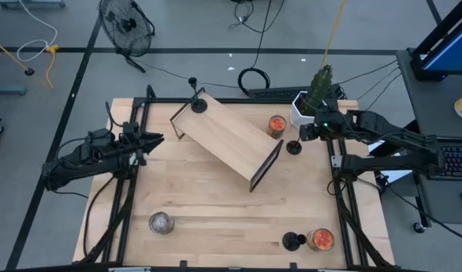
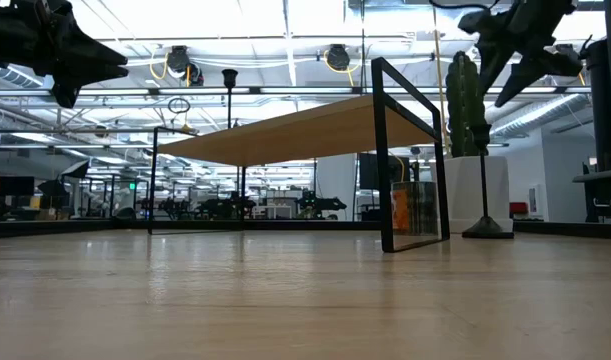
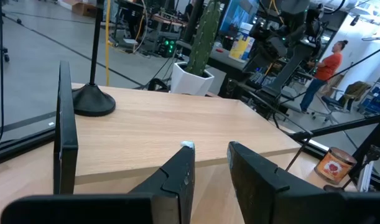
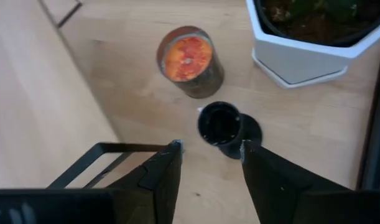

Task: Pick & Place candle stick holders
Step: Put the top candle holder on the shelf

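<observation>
- The right gripper (image 4: 209, 163) hangs at the right of the high view, fingers parted, directly above a candle stick holder (image 4: 221, 126); the holder stands free between and just past the fingertips, not clasped.
- That holder (image 1: 293, 147) stands upright on the table (image 1: 200, 204), just beside a glass jar with orange filling (image 4: 188, 61) and near the white pot of a cactus (image 1: 319, 87).
- A second candle stick holder (image 1: 198, 104) stands on the far end of a wooden shelf with black end frames (image 1: 227, 136), which lies slantwise across the middle of the high view (in the low view its stem rises above the board at upper left).
- A third candle stick holder (image 1: 293, 242) stands at the lower right of the high view, just beside another orange jar (image 1: 320, 239).
- A clear glass jar (image 1: 161, 222) sits at lower left.
- The left gripper (image 3: 209, 163) waits at the left of the high view, above the table edge, its fingers slightly apart with nothing between them.
- A person in an orange top (image 3: 329, 62) stands in the room beyond.
</observation>
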